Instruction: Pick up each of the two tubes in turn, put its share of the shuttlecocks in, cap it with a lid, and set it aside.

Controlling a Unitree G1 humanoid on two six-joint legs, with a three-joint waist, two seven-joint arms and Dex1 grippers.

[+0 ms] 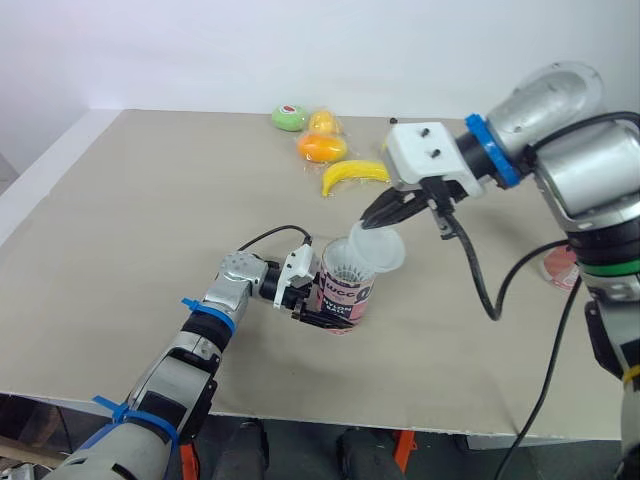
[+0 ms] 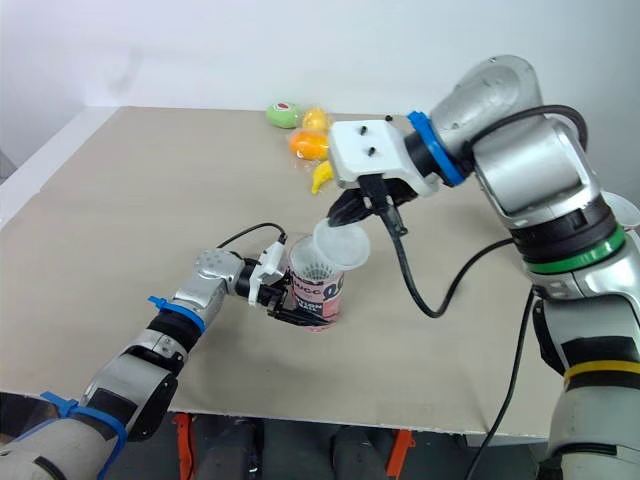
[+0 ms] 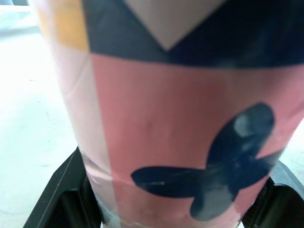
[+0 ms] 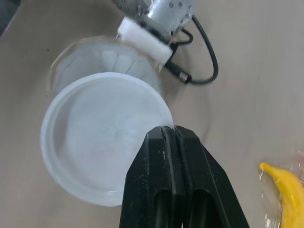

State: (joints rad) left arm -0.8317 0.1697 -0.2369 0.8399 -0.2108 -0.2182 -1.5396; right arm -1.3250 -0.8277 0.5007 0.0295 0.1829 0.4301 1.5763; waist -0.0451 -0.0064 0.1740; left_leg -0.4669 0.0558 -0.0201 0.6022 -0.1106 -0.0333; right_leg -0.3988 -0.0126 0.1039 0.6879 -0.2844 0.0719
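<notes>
Pink-and-navy tube (image 1: 345, 292) stands upright on the bench (image 1: 130, 220), near the front edge, with white shuttlecocks (image 1: 347, 271) showing in its open mouth. Left arm reaches forward low over the bench, forearm nearly level. Left end effector (image 1: 328, 318) is clamped round the tube's lower half, one black finger on each side (plain in the left wrist view). Right arm comes in from the right, elbow high, wrist angled down. Right end effector (image 4: 169, 134) pinches the rim of a translucent lid (image 4: 102, 137), tilted just over the tube's mouth; contact with the tube cannot be told. Banana (image 1: 352, 174) lies well behind.
</notes>
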